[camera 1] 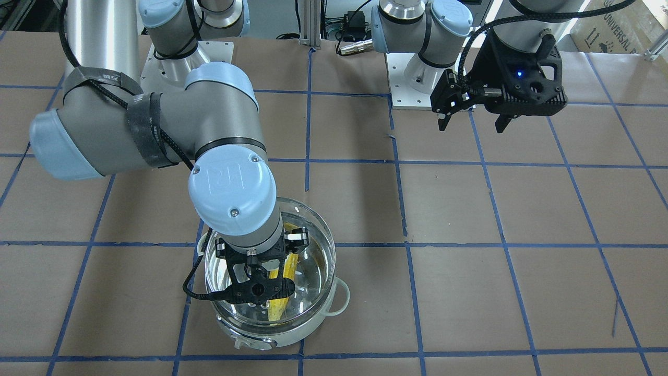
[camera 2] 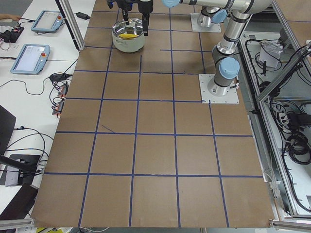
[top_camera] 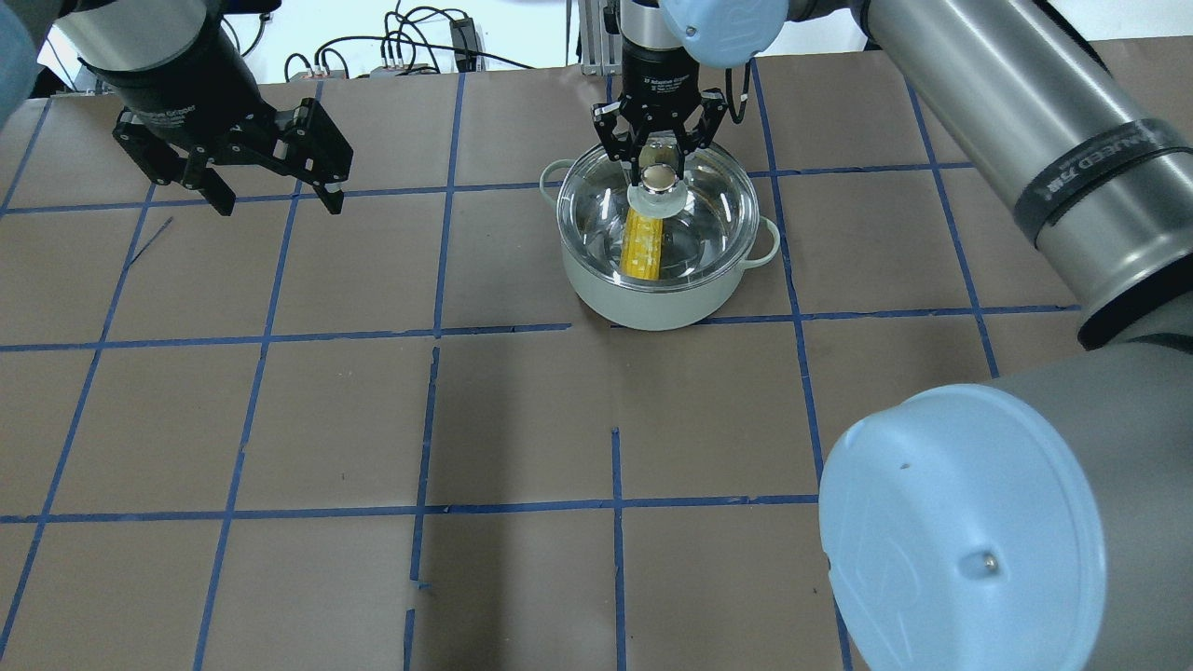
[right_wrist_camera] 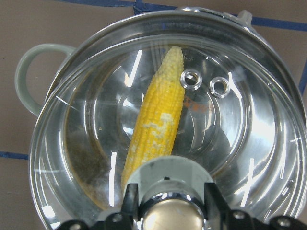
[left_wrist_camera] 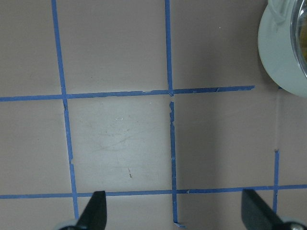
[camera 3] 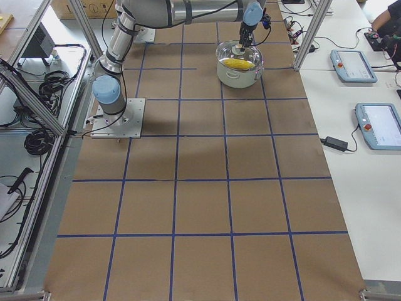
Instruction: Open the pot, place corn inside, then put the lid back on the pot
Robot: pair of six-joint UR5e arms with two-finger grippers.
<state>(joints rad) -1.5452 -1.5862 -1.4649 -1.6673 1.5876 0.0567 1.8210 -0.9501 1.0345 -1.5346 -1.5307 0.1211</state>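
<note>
Gripping the lid [top_camera: 708, 210] by its knob [top_camera: 658, 196], the right gripper [top_camera: 659, 175] stands straight above the pot [top_camera: 652, 303] in the upper centre of the overhead view. Its two dark fingers press against opposite sides of the pale, gold-capped knob. The clear glass dome appears off-centre from the steel rim, so seating is judged incomplete; what is left would be seating it, a release and a vertical withdrawal. The corn [right_wrist_camera: 154, 127] lies flat inside under the glass. Its long axis runs from beneath the knob to its tapered tip at the upper centre of the right wrist view, beside two metal-ringed vent holes [right_wrist_camera: 191, 79]. The pot body is smooth white with pale loop handles [right_wrist_camera: 23, 76]. The left gripper [top_camera: 278, 200] hangs with fingers spread wide at upper left, well apart from the pot, over the brown, blue-taped table [top_camera: 522, 419].
</note>
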